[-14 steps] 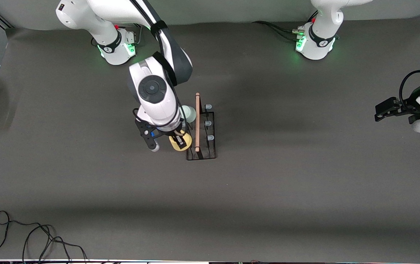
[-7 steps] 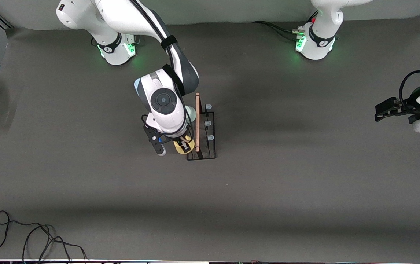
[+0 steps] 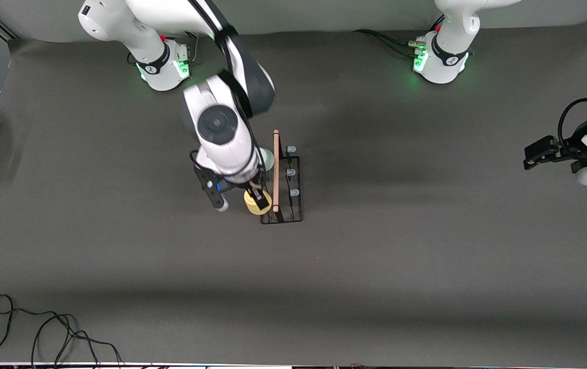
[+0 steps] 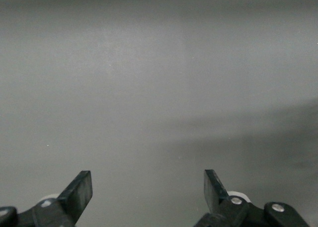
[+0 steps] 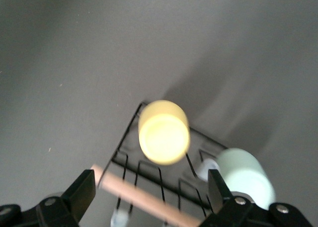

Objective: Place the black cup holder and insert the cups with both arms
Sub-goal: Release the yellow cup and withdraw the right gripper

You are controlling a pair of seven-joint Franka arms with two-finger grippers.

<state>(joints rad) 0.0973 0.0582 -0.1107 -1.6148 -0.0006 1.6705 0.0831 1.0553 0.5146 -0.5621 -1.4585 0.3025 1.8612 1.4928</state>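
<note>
With the black cup holder (image 3: 281,183) standing on the bench (image 3: 426,256) and yellow cup (image 5: 163,131) and pale green cup (image 5: 245,178) on its pegs, we hold our right end effector (image 5: 149,187) open, empty above them, left end effector (image 4: 148,185) waiting open, the blue cup unseen.

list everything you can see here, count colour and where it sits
black cup holder: one, black wire with a light wooden rod handle, on the table under the right gripper
yellow cup: one, upside down on the holder's peg nearest the front camera, on the right arm's side of the rod
pale green cup: one, on the holder farther from the front camera than the yellow cup
bare pegs: four showing, translucent tips, three on the left arm's side of the rod, one between the cups
cable: one, black, coiled near the front camera toward the right arm's end
right gripper: open, over the yellow cup
left gripper: open, waiting over bare table at the left arm's end
</note>
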